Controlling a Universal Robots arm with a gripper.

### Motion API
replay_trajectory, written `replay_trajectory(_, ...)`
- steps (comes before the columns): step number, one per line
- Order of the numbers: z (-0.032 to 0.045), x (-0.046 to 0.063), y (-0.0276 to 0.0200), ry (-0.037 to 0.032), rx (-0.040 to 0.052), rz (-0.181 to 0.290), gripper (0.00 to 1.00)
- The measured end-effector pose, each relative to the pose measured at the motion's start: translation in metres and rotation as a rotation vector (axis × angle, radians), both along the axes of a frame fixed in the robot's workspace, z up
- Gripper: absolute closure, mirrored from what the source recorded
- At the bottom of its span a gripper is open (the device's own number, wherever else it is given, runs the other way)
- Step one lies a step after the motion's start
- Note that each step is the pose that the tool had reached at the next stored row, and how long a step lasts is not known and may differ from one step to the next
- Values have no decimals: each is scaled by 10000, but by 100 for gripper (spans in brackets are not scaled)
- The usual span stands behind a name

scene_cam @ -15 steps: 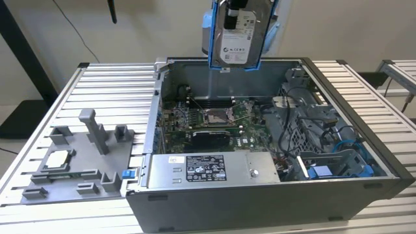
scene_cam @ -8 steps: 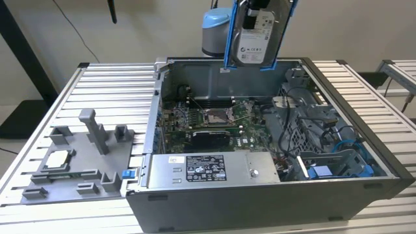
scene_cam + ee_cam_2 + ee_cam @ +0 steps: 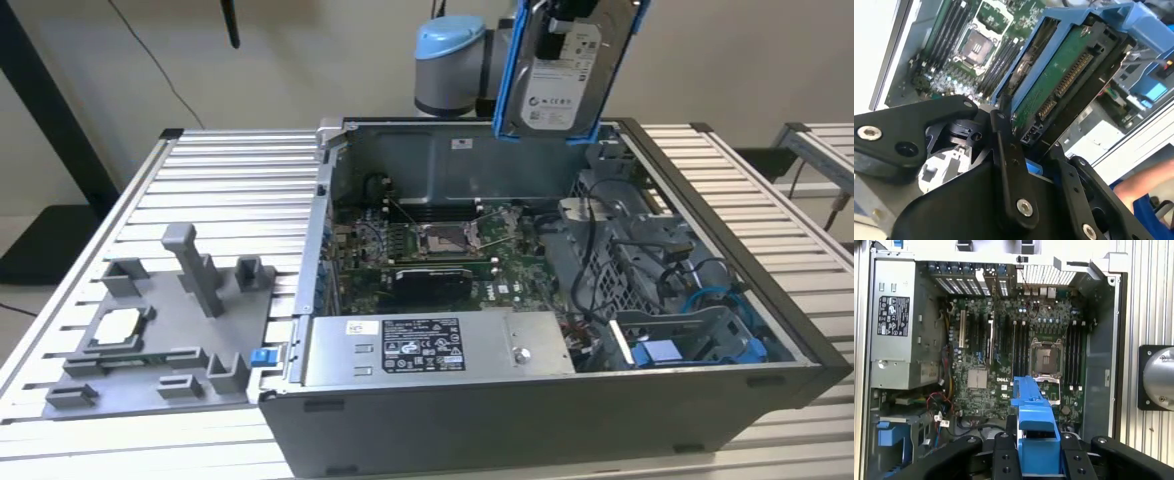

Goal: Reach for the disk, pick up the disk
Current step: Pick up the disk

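Observation:
The disk [image 3: 566, 72] hangs upright in the air above the back right corner of the open computer case [image 3: 534, 420]. Its white label faces the exterior view and blue rails frame both sides. My gripper [image 3: 571, 12] holds it from above, shut on the disk. In the second wrist view the disk [image 3: 1054, 85] shows its green circuit board, with my gripper [image 3: 1029, 132] clamped on it by black fingers [image 3: 1009, 165] on either side. In the first wrist view the disk's blue rail [image 3: 1033, 410] sticks out between the fingers [image 3: 1003, 457] of my gripper [image 3: 1036, 460], high over the motherboard [image 3: 1004, 355].
Inside the case lie the motherboard [image 3: 441, 250], a long silver power supply [image 3: 434, 345] and blue drive bays [image 3: 681, 345]. A grey fixture [image 3: 160, 335] with a small silver chip stands at the exterior view's left on the slatted table [image 3: 227, 190]. A person's arm [image 3: 1146, 182] is nearby.

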State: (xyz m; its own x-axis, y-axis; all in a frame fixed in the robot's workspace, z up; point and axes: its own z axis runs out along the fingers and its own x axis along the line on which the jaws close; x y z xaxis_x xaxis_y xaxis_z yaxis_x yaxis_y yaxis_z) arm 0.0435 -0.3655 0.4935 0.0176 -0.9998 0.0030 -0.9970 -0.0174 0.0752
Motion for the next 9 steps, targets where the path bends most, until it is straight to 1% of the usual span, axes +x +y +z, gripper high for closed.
replay_trajectory(3, 0, 138, 0, 8, 0, 2, 100)
replay_trajectory(5, 0, 210, 0, 9, 0, 8, 100)
replay_trajectory(9, 0, 244, 0, 9, 0, 11, 100)
